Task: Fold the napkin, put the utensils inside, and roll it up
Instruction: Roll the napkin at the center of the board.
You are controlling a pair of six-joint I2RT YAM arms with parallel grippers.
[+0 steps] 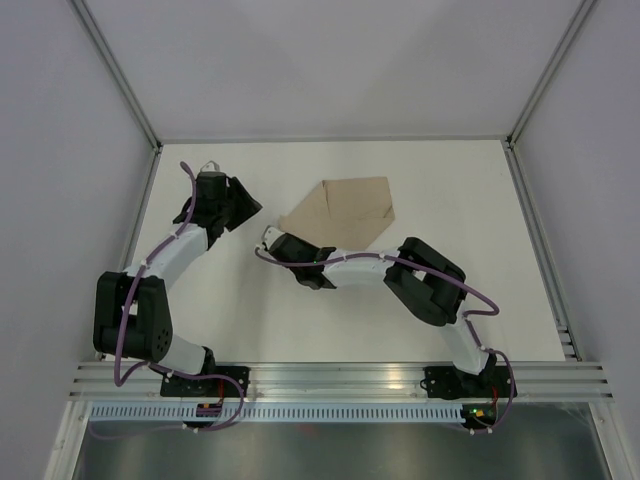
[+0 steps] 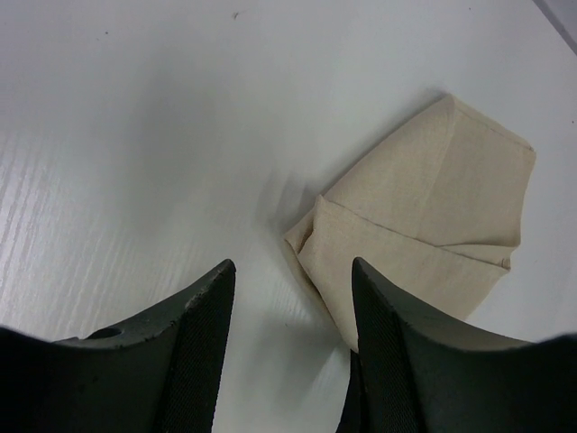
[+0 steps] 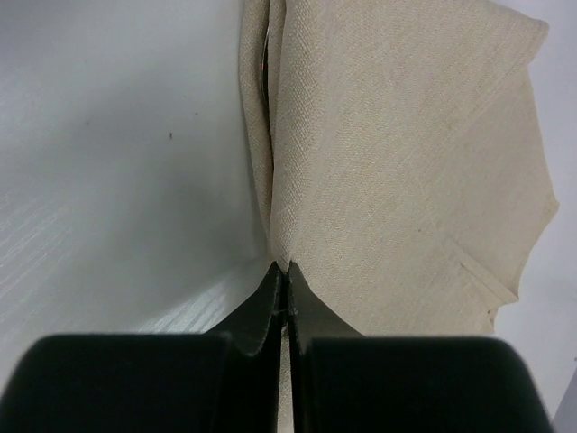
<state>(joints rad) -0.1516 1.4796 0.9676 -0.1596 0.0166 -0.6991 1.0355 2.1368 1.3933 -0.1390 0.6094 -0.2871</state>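
The beige napkin (image 1: 345, 210) lies folded into a flat, roughly five-sided shape at the back middle of the white table. It also shows in the left wrist view (image 2: 433, 198) and the right wrist view (image 3: 397, 153). My right gripper (image 1: 272, 240) is at the napkin's near-left corner, and its jaws (image 3: 281, 268) are shut on the cloth edge there. My left gripper (image 1: 245, 205) is open and empty just left of the napkin, its fingers in the air. No utensils are in view.
Grey walls and slanted aluminium posts (image 1: 120, 75) enclose the white table (image 1: 250, 300). A metal rail (image 1: 340, 378) runs along the near edge by the arm bases. The right arm's elbow (image 1: 430, 280) sits right of centre.
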